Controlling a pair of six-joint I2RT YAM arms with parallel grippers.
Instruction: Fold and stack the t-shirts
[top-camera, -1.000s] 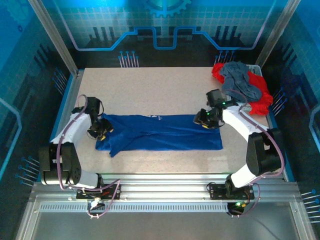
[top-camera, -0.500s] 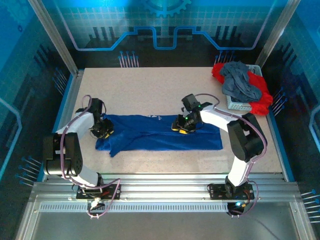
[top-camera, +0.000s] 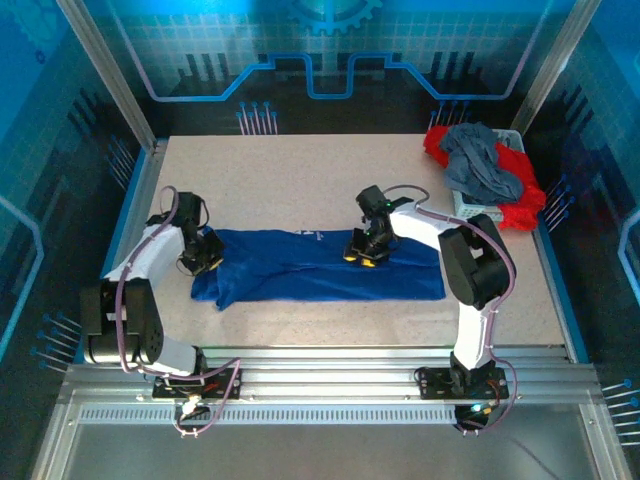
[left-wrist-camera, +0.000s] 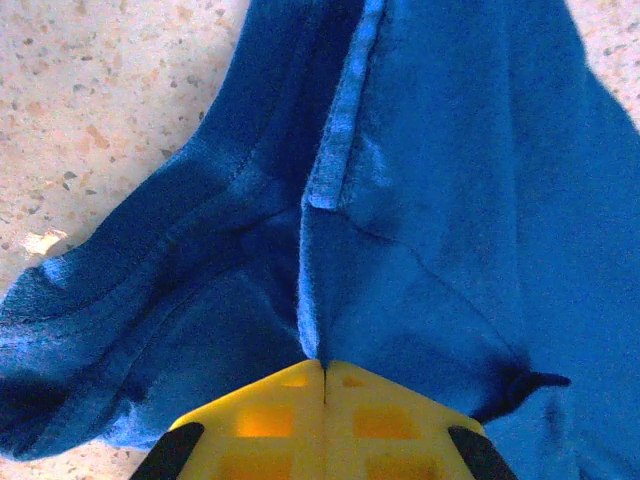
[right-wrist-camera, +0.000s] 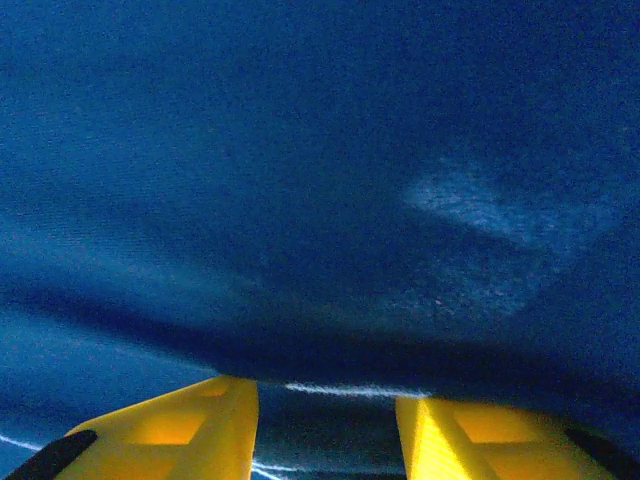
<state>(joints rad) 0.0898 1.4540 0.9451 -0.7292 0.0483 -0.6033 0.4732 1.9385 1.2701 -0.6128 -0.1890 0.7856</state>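
The royal-blue t-shirt (top-camera: 320, 268) lies folded into a long band across the table's middle. At its left end my left gripper (top-camera: 203, 256) pinches the cloth. In the left wrist view the yellow fingertips (left-wrist-camera: 322, 368) meet with a ridge of the blue t-shirt (left-wrist-camera: 420, 200) caught between them. My right gripper (top-camera: 362, 254) rests low over the band near the middle. Its yellow fingers (right-wrist-camera: 190, 425) stand apart, and a fold of blue cloth (right-wrist-camera: 300, 200) lies just ahead of the right gripper (right-wrist-camera: 325, 400). A slate-grey t-shirt (top-camera: 482, 165) and a red one (top-camera: 518, 205) are heaped at the back right.
A white basket (top-camera: 468, 208) under the grey and red heap sits at the table's right edge. Bare speckled tabletop (top-camera: 300, 180) stretches behind the blue shirt, with a narrower strip in front. Metal frame posts stand at the back corners.
My left gripper has shut on the shirt's left end. My right gripper has travelled left from the shirt's right end to its middle, staying open.
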